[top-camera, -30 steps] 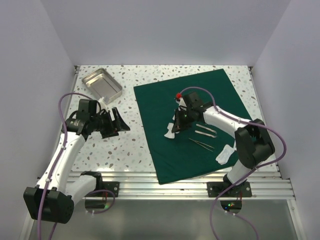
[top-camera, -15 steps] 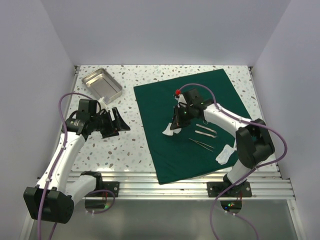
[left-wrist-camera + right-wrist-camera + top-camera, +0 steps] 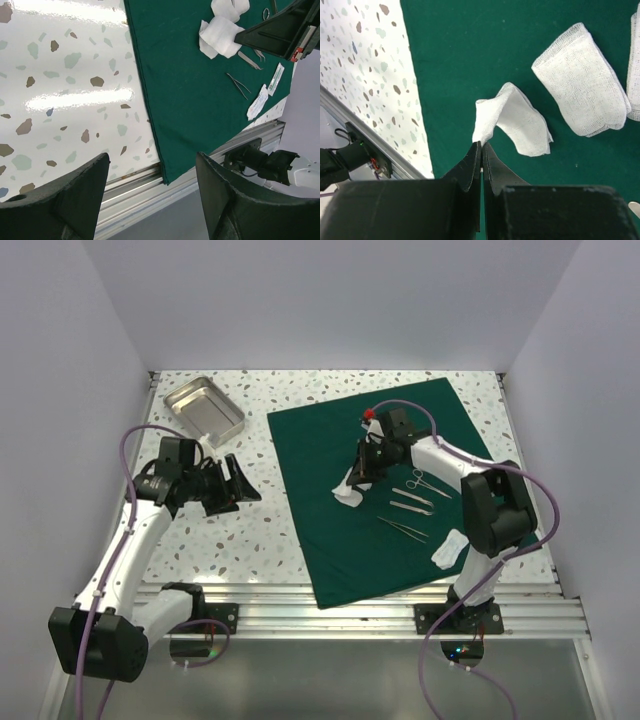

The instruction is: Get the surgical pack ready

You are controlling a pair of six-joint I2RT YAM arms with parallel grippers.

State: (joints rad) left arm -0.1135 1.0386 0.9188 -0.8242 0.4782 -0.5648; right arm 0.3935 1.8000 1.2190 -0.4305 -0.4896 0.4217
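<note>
The dark green drape [image 3: 330, 540] lies flat on the right half of the table; it also shows in the left wrist view [image 3: 190, 100] and the right wrist view [image 3: 460, 50]. My right gripper [image 3: 362, 472] is over the drape's middle, shut [image 3: 482, 145] on a corner of a white gauze square [image 3: 512, 122], which hangs down and touches the drape [image 3: 347, 492]. A second folded gauze [image 3: 580, 77] lies beside it. My left gripper [image 3: 240, 485] is open and empty [image 3: 151, 159] over the speckled tabletop, left of the drape's edge.
A steel tray [image 3: 203, 408] sits at the back left. Four thin metal instruments [image 3: 410, 505] lie on the drape right of the right gripper. White packets [image 3: 450, 546] lie near the drape's front right corner. An aluminium rail [image 3: 360, 615] runs along the near edge.
My right gripper has moved a little away from the near edge, carrying the gauze with it. The left arm has hardly moved.
</note>
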